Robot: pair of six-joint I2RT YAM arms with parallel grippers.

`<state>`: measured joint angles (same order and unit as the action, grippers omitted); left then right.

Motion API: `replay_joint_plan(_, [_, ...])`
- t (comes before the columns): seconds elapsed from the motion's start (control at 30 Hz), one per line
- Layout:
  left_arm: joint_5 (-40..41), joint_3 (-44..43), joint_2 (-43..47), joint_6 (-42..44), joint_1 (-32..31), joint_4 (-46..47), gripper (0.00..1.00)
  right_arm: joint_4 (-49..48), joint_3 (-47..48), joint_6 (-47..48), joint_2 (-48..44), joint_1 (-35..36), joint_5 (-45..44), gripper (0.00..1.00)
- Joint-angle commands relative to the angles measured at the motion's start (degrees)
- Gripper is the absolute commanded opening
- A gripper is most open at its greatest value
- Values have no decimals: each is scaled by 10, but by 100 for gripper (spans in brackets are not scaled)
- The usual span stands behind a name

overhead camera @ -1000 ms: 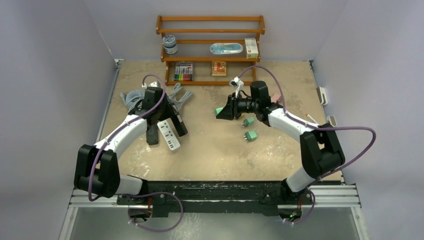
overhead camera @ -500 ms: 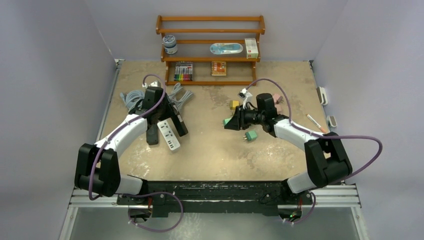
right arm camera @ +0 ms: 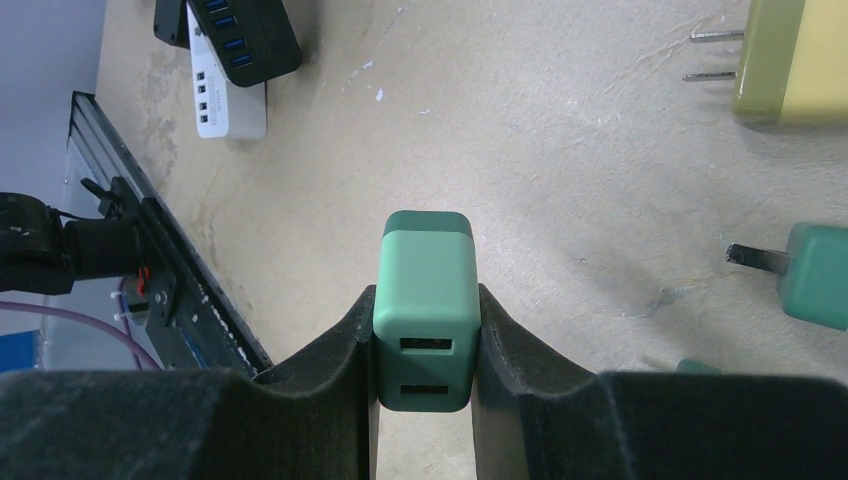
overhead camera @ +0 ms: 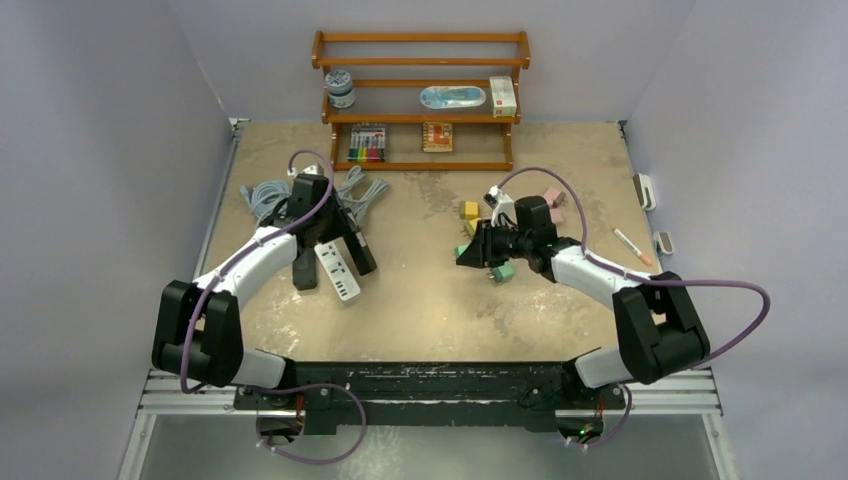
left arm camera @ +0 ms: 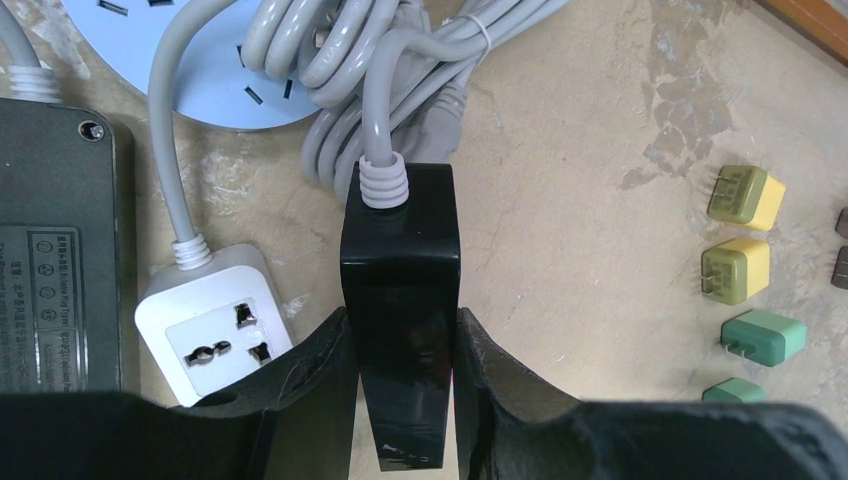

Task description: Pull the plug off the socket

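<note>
My left gripper (left arm camera: 400, 400) is shut on a black power strip (left arm camera: 400, 290) with a grey cord, and in the top view (overhead camera: 335, 238) it holds the strip (overhead camera: 357, 250) over the table at the left. My right gripper (right arm camera: 425, 370) is shut on a green two-port plug (right arm camera: 427, 290). In the top view this gripper (overhead camera: 470, 252) holds the green plug (overhead camera: 461, 250) low over the table, far to the right of the strip. The plug's prongs are hidden.
A white power strip (overhead camera: 337, 270) lies beside the black one, with coiled grey cables (overhead camera: 270, 192) behind. Loose green (overhead camera: 503, 270), yellow (overhead camera: 468, 210) and pink plugs (overhead camera: 553, 195) lie near my right gripper. A wooden shelf (overhead camera: 420, 100) stands at the back.
My right gripper has carried the green plug to the right and nearer, down beside the loose plugs. The left gripper has stayed shut on the black strip.
</note>
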<state>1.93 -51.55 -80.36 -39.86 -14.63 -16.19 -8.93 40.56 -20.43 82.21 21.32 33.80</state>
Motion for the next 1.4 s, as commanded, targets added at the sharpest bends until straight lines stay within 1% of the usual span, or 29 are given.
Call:
replay_joint_plan(0.0, [-4,-25,-6,-1,6,26,0,-10,-7,-15,2,-1,-12,0])
replay_joint_plan(0.33, [-9,-22,-21,-1,6,23,0,-9,-23,-35,7,-1,-23,0])
replay_joint_plan(0.6, [-5,-27,-15,9,9,14,19,-7,-21,-30,14,-1,-22,0])
replay_joint_plan(0.9, [6,-35,-9,20,15,-2,28,-14,-29,-41,12,-1,-19,0])
replay_joint_plan(1.27, [29,-56,-6,33,20,-33,42,-19,-33,-42,26,-1,-11,0])
replay_joint_plan(1.37, [48,-60,-2,33,20,-48,48,-19,-33,-42,30,-2,-9,0])
